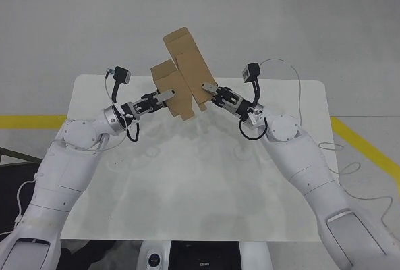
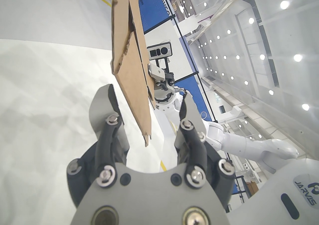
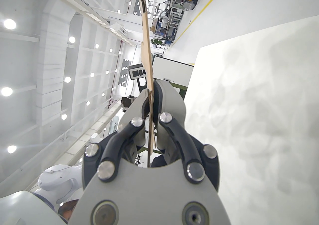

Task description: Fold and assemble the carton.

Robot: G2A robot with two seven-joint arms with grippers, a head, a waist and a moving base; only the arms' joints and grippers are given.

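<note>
Looking down from the top view, you find the carton (image 1: 183, 74) flat and unfolded, held up over the far part of the desk (image 1: 206, 196) between the two arms.

Right gripper (image 3: 150, 91): fingers clenched on one edge of the sheet, which runs edge-on straight out from them.

Left gripper (image 2: 147, 92): fingers released and spread. The carton's near corner hangs inside the gap, and the board appears to touch neither pad. Its long axis leads away from these fingers, up and slightly to the left.

Judgement: the coming move turns on that gap. The sheet crosses it at a slant, so you would want to close the left fingers squarely across the board's thickness before any flap is pushed. Risk: a skewed pinch may twist the sheet against the right hold.
</note>
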